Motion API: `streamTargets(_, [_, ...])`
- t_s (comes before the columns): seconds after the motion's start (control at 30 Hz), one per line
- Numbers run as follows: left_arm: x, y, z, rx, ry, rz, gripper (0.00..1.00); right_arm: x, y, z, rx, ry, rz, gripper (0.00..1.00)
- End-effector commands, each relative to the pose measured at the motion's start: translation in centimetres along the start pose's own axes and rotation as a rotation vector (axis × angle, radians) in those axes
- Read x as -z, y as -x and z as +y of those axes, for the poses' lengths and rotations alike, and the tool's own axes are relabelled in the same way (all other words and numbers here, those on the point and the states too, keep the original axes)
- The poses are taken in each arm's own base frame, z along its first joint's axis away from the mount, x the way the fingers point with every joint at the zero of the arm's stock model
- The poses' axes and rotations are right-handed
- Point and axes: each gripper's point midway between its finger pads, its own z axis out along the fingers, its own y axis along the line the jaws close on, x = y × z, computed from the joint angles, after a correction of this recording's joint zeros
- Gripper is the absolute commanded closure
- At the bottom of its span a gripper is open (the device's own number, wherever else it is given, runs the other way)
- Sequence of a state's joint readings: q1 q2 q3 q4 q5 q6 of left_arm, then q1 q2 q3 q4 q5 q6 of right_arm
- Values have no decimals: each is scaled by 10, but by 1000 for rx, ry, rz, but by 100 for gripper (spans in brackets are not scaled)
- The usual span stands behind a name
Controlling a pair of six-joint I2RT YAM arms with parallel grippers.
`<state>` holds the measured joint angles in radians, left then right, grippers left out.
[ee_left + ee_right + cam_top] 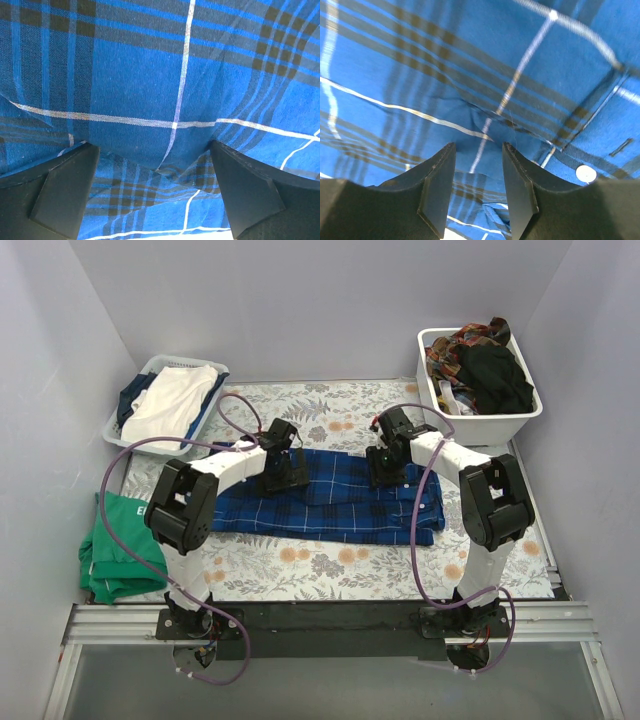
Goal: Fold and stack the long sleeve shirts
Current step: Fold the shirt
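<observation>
A dark blue plaid long sleeve shirt (330,502) with thin white grid lines lies flat across the middle of the table. My left gripper (283,472) is down on its left half. In the left wrist view this gripper (152,167) is wide open, its fingers (65,192) straddling a folded edge of the plaid shirt (150,90). My right gripper (386,468) is down on the shirt's right half. In the right wrist view this gripper (479,165) has its jaws partly apart, with a fold of the shirt (485,95) between them and not pinched. A white button (585,173) shows beside it.
A white bin (500,422) of dark and plaid clothes stands at the back right. A pale basket (113,432) with folded white and blue cloth sits at the back left. A green folded garment (115,550) lies at the left edge. The floral table cloth (330,570) covers the table.
</observation>
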<state>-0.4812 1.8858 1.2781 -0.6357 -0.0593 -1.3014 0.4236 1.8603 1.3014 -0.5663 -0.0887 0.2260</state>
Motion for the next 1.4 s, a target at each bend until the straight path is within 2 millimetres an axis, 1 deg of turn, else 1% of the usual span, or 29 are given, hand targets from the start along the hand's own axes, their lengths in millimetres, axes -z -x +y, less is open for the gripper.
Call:
streamTargets(0.0, [-22, 3, 15, 12, 84, -6, 5, -9, -14, -14, -34, -42, 22, 49])
streamTargets(0.03, [-26, 0, 18, 15, 100, 6, 5, -10, -16, -18, -45, -49, 27, 49])
streamTargets(0.17, [-31, -4, 39, 22, 213, 34, 5, -15, -26, -23, -56, -56, 51, 49])
streamTargets(0.23, [-31, -3, 42, 21, 230, 35, 5, -16, -27, -23, -54, -48, 49, 49])
streamTargets(0.33, [-20, 6, 39, 19, 217, -1, 5, -15, -24, -22, -50, -44, 41, 50])
streamTargets(0.37, [-8, 14, 34, 24, 194, -30, 5, -13, -19, -20, -48, -42, 30, 49])
streamTargets(0.4, [-1, 20, 31, 24, 185, -49, 5, -12, -18, -19, -48, -38, 26, 49])
streamTargets(0.43, [10, 33, 23, 28, 166, -85, 5, -10, -15, -18, -47, -35, 20, 49])
streamTargets(0.47, [21, 40, 21, 30, 163, -104, 5, -8, -12, -17, -44, -31, 10, 49])
streamTargets(0.53, [47, 62, 10, 29, 130, -175, 4, -5, -10, -15, -39, -23, 3, 49])
streamTargets(0.57, [59, 77, 0, 30, 95, -220, 4, -2, -6, -14, -36, -18, -10, 49])
streamTargets(0.63, [78, 93, -14, 28, 35, -270, 4, 1, -5, -11, -22, -12, -17, 49])
streamTargets(0.67, [87, 106, -25, 17, -5, -308, 3, 4, -3, -10, -18, -10, -26, 49])
streamTargets(0.7, [89, 109, -31, 15, -28, -314, 3, 6, -2, -9, -10, -8, -30, 49])
streamTargets(0.73, [84, 110, -35, 12, -39, -308, 3, 7, -3, -7, -5, -6, -32, 49])
streamTargets(0.77, [85, 115, -42, 8, -57, -310, 3, 11, -1, -5, -3, -1, -43, 50])
streamTargets(0.8, [81, 116, -44, 6, -57, -299, 3, 13, 0, -3, 1, 2, -48, 49])
streamTargets(0.83, [67, 113, -44, 3, -41, -266, 4, 14, 2, -2, 0, 5, -54, 49])
streamTargets(0.97, [54, 103, -40, 17, -15, -220, 4, 18, 7, 0, 2, 6, -64, 49])
streamTargets(1.0, [50, 96, -36, 19, -10, -202, 4, 18, 7, 0, 1, 8, -63, 49])
streamTargets(1.1, [51, 89, -35, 21, -29, -197, 4, 16, 8, 2, -3, 15, -58, 49])
streamTargets(1.13, [46, 82, -31, 22, -21, -178, 4, 15, 8, 2, -2, 16, -56, 49])
streamTargets(1.2, [41, 74, -29, 33, -23, -156, 4, 14, 5, 1, -8, 15, -47, 49])
streamTargets(1.23, [33, 63, -23, 41, -14, -126, 4, 14, 4, 1, -8, 13, -46, 49])
streamTargets(1.33, [22, 53, -19, 62, -10, -112, 4, 16, 3, 1, -6, 14, -49, 50])
streamTargets(1.37, [14, 46, -14, 66, -6, -105, 4, 18, 4, 2, -1, 20, -55, 50])
